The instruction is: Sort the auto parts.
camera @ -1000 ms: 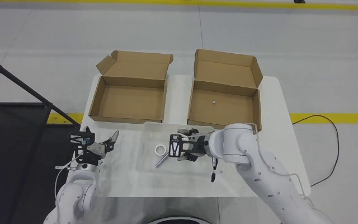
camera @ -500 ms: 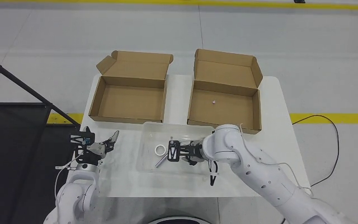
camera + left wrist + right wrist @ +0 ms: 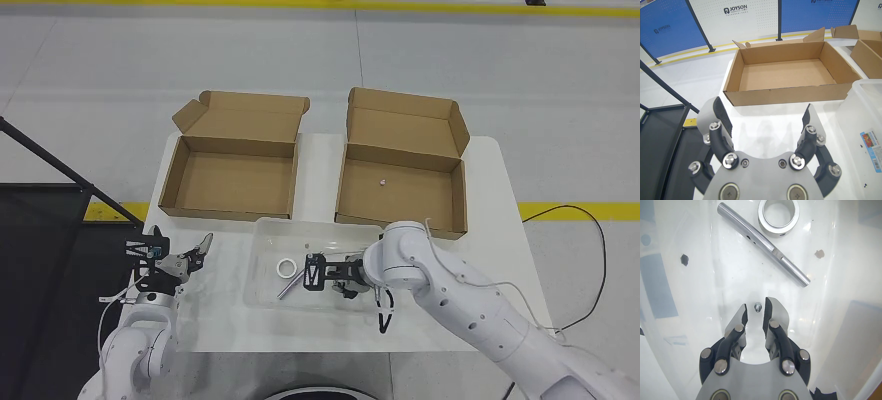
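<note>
Right wrist view — bolt (image 3: 757, 308) between jaws

White table (image 3: 495, 240) with clear plastic bin (image 3: 265, 235) in front, 2 open boxes behind: left box (image 3: 235, 185), right box (image 3: 400, 190).

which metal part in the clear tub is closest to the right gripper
The small bolt, lying between the right gripper's open jaws. The rod and the ring lie farther off, beyond the jaws.
</note>
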Available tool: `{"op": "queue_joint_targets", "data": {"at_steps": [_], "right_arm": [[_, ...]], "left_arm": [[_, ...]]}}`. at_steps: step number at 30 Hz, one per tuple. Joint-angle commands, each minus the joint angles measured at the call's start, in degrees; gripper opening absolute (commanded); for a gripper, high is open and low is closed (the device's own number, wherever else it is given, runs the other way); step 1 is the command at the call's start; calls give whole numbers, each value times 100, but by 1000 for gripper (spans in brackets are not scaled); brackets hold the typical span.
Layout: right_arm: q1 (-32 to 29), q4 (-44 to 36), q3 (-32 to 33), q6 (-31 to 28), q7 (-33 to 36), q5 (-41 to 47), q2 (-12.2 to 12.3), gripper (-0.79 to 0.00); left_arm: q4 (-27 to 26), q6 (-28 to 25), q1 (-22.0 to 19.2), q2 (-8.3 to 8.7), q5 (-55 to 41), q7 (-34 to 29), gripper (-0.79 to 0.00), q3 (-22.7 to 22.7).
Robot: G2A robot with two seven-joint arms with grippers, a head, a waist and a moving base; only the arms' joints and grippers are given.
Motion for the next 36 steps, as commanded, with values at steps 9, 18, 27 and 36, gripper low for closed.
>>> {"op": "queue_joint_targets", "data": {"at_steps": [9,18,27,36], "right_arm": [[48,152,-25,69,-166,-28,-46,-785],[-189,-419,556,118,-1036,-521,129,-785],[-406,-807,1308,121,-1992,-1055,306,-785],[-796,-1237,1861,-64,-2401,-1193,459,-785]], "left_arm": [[0,0,0,0,0,0,0,0],[0,0,0,0,0,0,0,0],[0,0,0,0,0,0,0,0],[0,0,0,0,0,0,0,0]]}}
